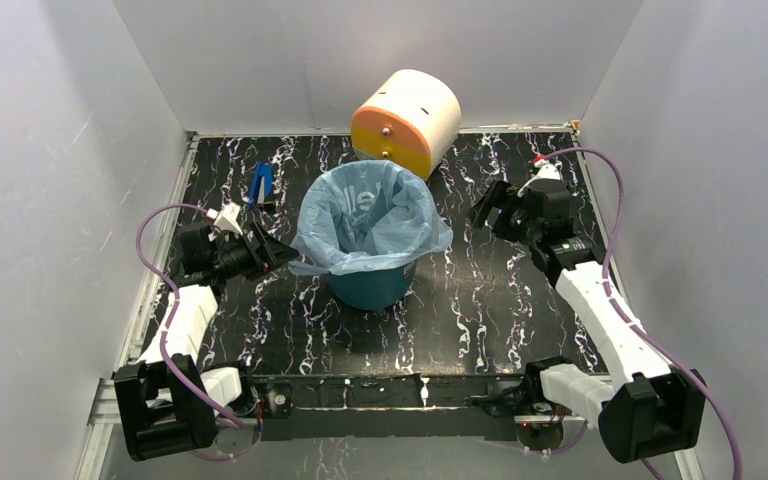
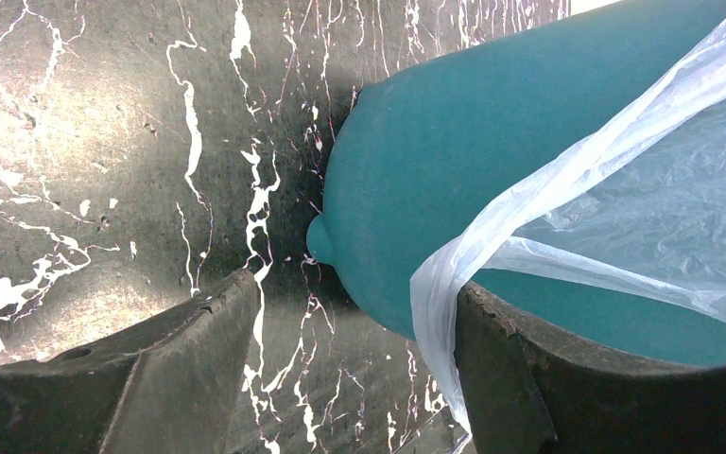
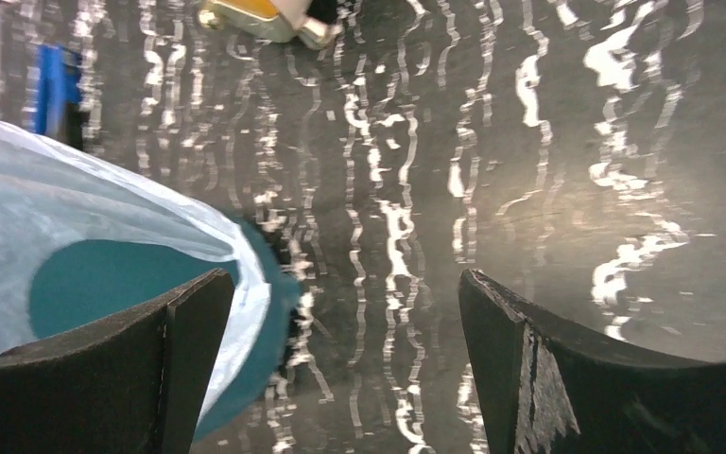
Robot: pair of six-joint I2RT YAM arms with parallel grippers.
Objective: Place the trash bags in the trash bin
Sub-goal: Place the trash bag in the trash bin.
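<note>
Light-blue film of the trash bag [image 1: 370,215] sits inside the trash bin [image 1: 372,288], which stands upright near the middle of the bench [image 1: 480,310]. The bag is opened out like a liner. Its body hangs down into the bin and its edge is turned outward over the rim, all around as far as I can see from above. On the left and right sides the edge sticks out in loose flaps. I judge that the main part of the task is done. What could remain is only to tidy the loose edge and to take the arms away.

The left claw [image 1: 282,253] is just beside the left flap, with its jaws apart. From its own camera a strip of the bag hangs against the inner side of one finger [image 2: 520,378], but nothing is clamped. The right claw [image 1: 484,212] is on the other side, near the bin but not touching it, with its jaws wide and nothing between them.

The bench has a black top with white marble-like veins, a little glossy. Behind the bin a cream-and-orange drum [image 1: 407,120] lies tilted. At the back left is a small blue object [image 1: 259,185] that I cannot identify. Plain white walls [image 1: 50,150] close the bench on three sides.
</note>
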